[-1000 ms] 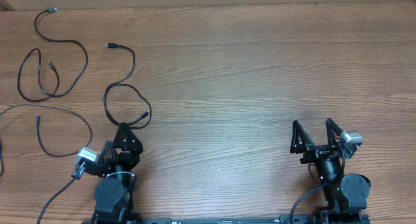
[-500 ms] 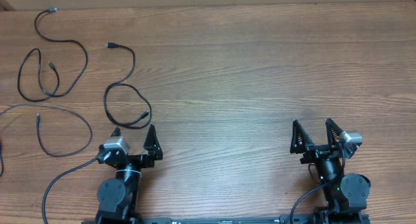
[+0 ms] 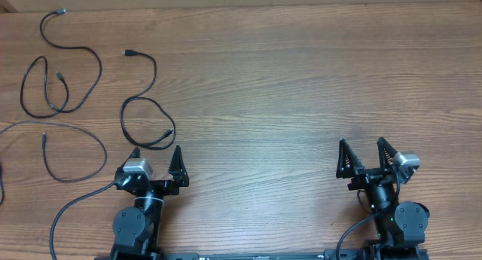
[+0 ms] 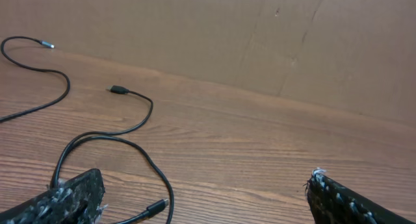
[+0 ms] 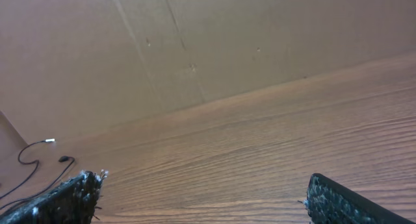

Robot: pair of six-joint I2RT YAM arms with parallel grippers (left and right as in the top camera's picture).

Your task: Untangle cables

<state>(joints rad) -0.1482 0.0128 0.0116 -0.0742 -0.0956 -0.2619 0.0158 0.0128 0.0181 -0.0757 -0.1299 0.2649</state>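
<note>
wooden tabletop carries the black cables, lying as separate loose loops ahead of the left pincer and off to its left (the nearest plug end sits just beyond its fingertips). both pincers gape wide, holding nothing. the right pincer stands well apart from every cable.

The table is light brown wood grain, smooth with a faint satin sheen. The cables near its far left corner are thin, black and smooth, like plastic-sheathed cord. One plug has a pale metallic tip. Behind the far edge stands a wall of brown matt cardboard, creased. The fingers of the left tool and right tool are black, matt and rough, flecked white at the tips.
</note>
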